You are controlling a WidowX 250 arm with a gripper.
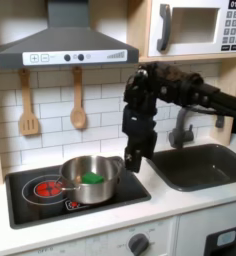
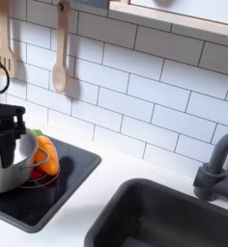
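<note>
1. The counter (image 1: 190, 205) runs across the lower part of the first exterior view as a pale flat top. It carries the 2 work spots side by side: the stove at lower left and the sink (image 1: 205, 165) at right centre, so a pot can pass between heat and water in a short move.
2. The stove (image 1: 30, 205) is a black slab with a red ring at the lower left of the first exterior view. The pot sits on it because that is where cooking things belong.
3. The arm (image 1: 180, 90) reaches in from the right edge of the first exterior view and bends down in the middle of the frame, wrist pointing at the stove's right edge.
4. The pot (image 1: 88, 180) stands upright, left of centre and low in the first exterior view, with something green (image 1: 93, 177) inside. In the second exterior view an orange piece (image 2: 46, 156) lies against the pot's right side at the left edge.
5. 2 wooden utensils (image 1: 78, 105) hang on the tiled wall at upper left, clear of the stove.
6. The gripper (image 1: 136, 160) hangs just right of the pot's rim and slightly above it, near but seemingly not touching. I cannot tell how wide its jaws stand, and I see nothing held in it.
</note>
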